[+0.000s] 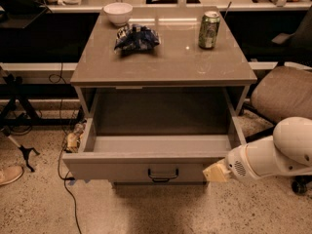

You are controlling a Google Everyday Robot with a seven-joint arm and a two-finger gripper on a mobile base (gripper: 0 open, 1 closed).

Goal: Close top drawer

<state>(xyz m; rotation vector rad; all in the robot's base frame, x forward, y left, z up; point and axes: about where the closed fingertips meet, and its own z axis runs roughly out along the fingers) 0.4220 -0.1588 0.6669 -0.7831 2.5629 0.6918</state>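
Note:
The top drawer [122, 168] of the grey-beige cabinet stands pulled far out, and its deep plain grey interior [161, 143] is empty but for a pale flat thing at the back left. A small dark bail handle [163, 174] sits at the centre of its flat front. My gripper [214, 172], a tan tip on a white arm [273, 152], comes in from the right. It sits against the right part of the drawer front, to the right of the handle.
On the cabinet top [165, 65] are a white bowl [118, 12], a blue snack bag [136, 37] and a green can [209, 29]. A brown office chair [282, 94] stands to the right. Cables [66, 179] and a stand leg [22, 147] lie on the floor at left.

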